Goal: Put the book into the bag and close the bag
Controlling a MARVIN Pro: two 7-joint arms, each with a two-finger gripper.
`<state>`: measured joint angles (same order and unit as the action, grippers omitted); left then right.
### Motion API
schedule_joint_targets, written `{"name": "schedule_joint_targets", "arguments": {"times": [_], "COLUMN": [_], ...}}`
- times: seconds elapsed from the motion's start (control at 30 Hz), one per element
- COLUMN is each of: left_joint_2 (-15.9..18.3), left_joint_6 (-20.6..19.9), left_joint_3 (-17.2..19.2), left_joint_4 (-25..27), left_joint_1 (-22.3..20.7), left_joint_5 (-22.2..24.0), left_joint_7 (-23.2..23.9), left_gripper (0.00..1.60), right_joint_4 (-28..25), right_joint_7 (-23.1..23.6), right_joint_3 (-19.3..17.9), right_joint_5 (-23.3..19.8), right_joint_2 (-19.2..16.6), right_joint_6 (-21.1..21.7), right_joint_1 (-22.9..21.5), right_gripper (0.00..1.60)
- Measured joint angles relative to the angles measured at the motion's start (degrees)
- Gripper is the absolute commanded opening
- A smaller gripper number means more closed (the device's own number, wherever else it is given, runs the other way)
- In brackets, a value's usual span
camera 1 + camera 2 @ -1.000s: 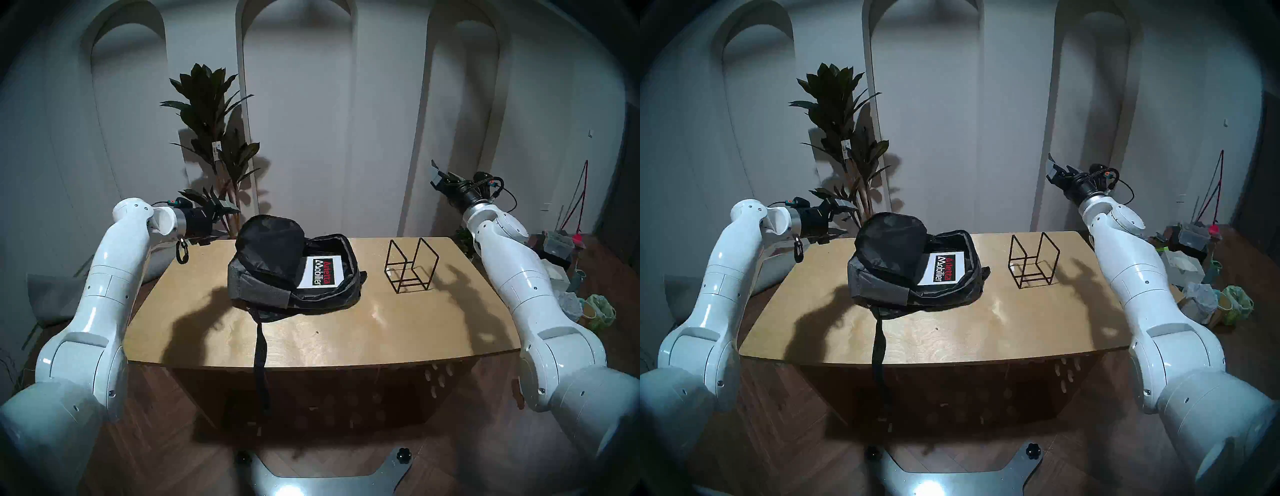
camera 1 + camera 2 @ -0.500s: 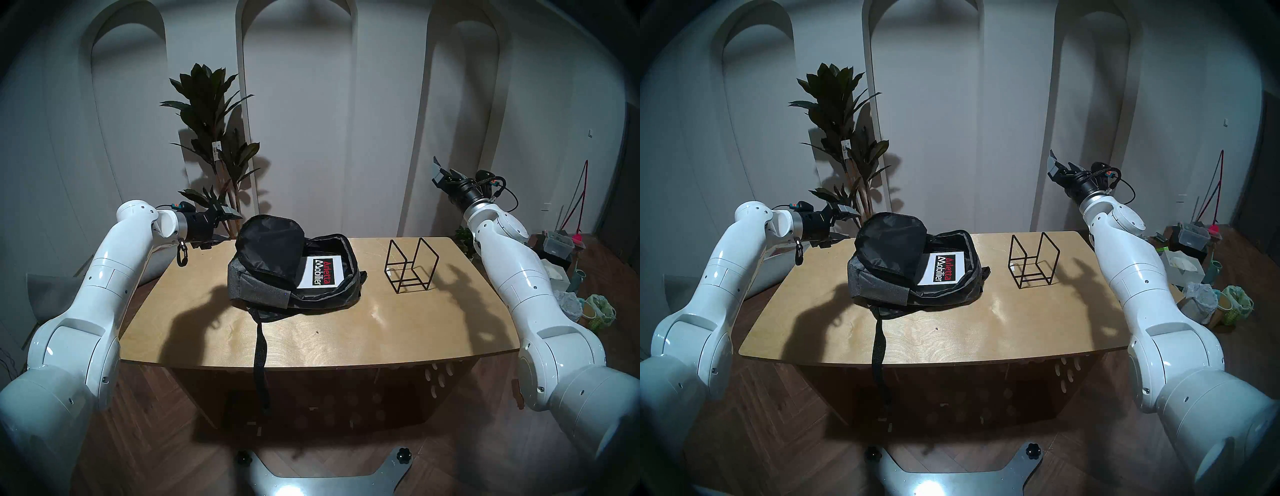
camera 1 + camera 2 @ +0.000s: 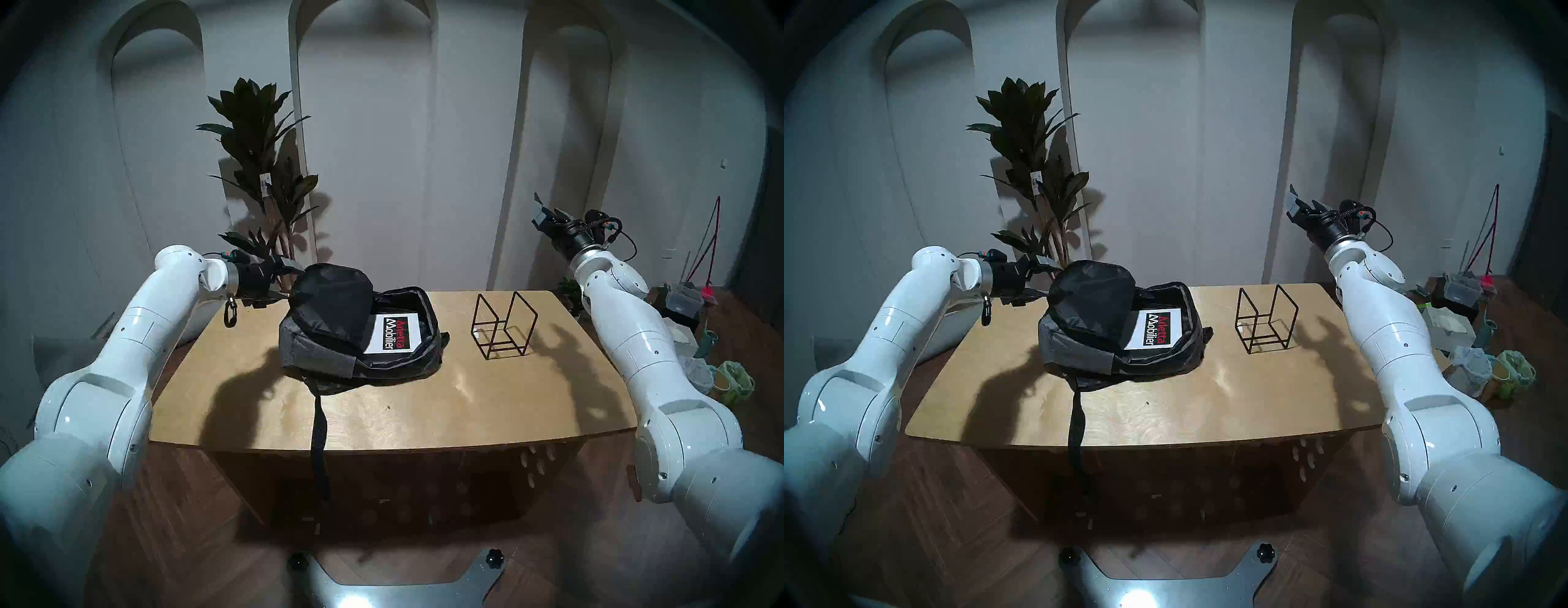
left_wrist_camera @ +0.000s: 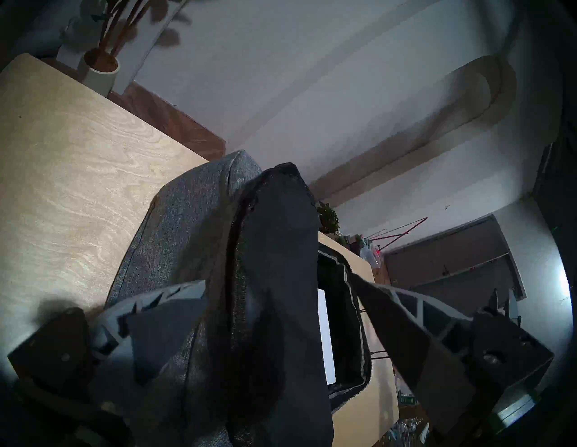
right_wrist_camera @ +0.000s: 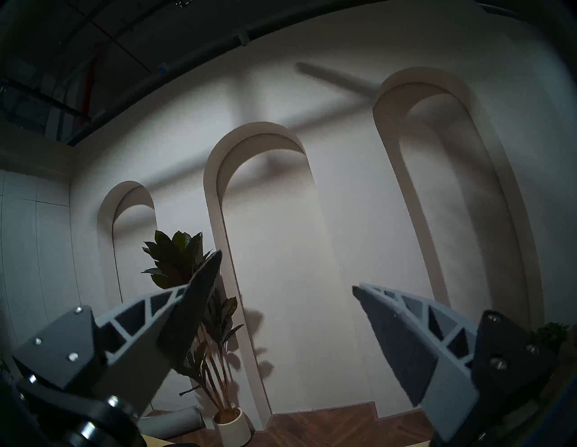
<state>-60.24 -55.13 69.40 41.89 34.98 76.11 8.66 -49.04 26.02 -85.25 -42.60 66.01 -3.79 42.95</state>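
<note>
Left pincer spread wide, fingers straddling the raised flap of the bag at mid-worktop, gripping nothing. Book lies inside the unzipped bag; wire rack stands right. Right pincer agape, empty, aloft far right.

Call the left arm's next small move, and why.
Probably close the left pincer on the flap: its open jaws straddle the flap's raised edge. The book already lies inside the bag, so only closing remains.
</note>
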Motion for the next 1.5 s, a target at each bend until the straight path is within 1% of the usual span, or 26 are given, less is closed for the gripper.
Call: {"name": "schedule_joint_targets", "arguments": {"times": [0.23,0.67,0.7,0.73,0.77,0.8,0.87,0.97,1.2,1.23,1.27,1.3,1.33,1.37,1.4,1.5], "left_joint_2": [-0.61,-1.21,-1.25,-1.29,-1.32,-1.37,-1.46,-1.65,-2.18,-2.24,-2.31,-2.39,-2.46,-2.54,-2.61,-2.9], "left_joint_6": [0.0,0.0,0.0,0.0,0.0,0.0,0.0,0.0,0.0,0.0,0.0,0.0,0.0,0.0,0.0,0.0], "left_joint_3": [-1.94,-5.34,-5.53,-5.77,-6.01,-6.25,-6.73,-7.32,-8.49,-8.67,-8.79,-8.91,-9.01,-9.11,-9.16,-9.15], "left_joint_4": [-2.05,-4.21,-4.36,-4.55,-4.74,-4.96,-5.41,-6.17,-7.83,-8.03,-8.21,-8.41,-8.57,-8.73,-8.84,-8.99], "left_joint_1": [-1.66,-3.71,-3.81,-3.93,-4.06,-4.19,-4.47,-4.94,-6.02,-6.18,-6.32,-6.5,-6.65,-6.81,-6.93,-7.34], "left_joint_5": [-1.36,-3.68,-3.83,-4.01,-4.17,-4.34,-4.68,-5.14,-6.14,-6.29,-6.41,-6.56,-6.69,-6.83,-6.92,-7.07], "left_joint_7": [2.58,7.36,7.67,8.02,8.35,8.71,9.4,10.35,12.16,12.4,12.61,12.86,13.09,13.35,13.54,14.29], "left_gripper": [1.6,1.6,1.57,1.41,1.32,1.09,0.79,0.78,0.68,0.63,0.51,0.47,0.31,0.2,0.0,0.0], "right_joint_4": [1.02,2.39,2.47,2.56,2.64,2.74,2.95,3.27,3.94,4.03,4.1,4.19,4.25,4.31,4.37,4.51], "right_joint_7": [-0.59,-1.07,-1.08,-1.1,-1.12,-1.15,-1.23,-1.37,-1.57,-1.6,-1.62,-1.63,-1.65,-1.66,-1.66,-1.66], "right_joint_3": [-0.12,-0.19,-0.2,-0.22,-0.25,-0.28,-0.39,-0.53,-0.8,-0.85,-0.88,-0.91,-0.95,-1.0,-1.05,-1.21], "right_joint_5": [0.03,0.02,0.02,0.0,-0.02,-0.04,-0.13,-0.25,-0.52,-0.56,-0.6,-0.64,-0.68,-0.72,-0.76,-0.87], "right_joint_2": [-0.11,-0.15,-0.15,-0.15,-0.15,-0.15,-0.14,-0.12,0.01,0.03,0.04,0.05,0.05,0.06,0.06,0.06], "right_joint_6": [-0.05,-0.08,-0.08,-0.08,-0.08,-0.08,-0.08,-0.08,-0.09,-0.09,-0.09,-0.09,-0.09,-0.09,-0.09,-0.09], "right_joint_1": [-0.38,-0.96,-1.0,-1.05,-1.1,-1.15,-1.28,-1.49,-1.91,-1.96,-2.01,-2.06,-2.1,-2.13,-2.16,-2.2], "right_gripper": [1.6,1.6,1.6,1.6,1.6,1.6,1.6,1.6,1.6,1.6,1.6,1.6,1.6,1.6,1.6,1.6]}}
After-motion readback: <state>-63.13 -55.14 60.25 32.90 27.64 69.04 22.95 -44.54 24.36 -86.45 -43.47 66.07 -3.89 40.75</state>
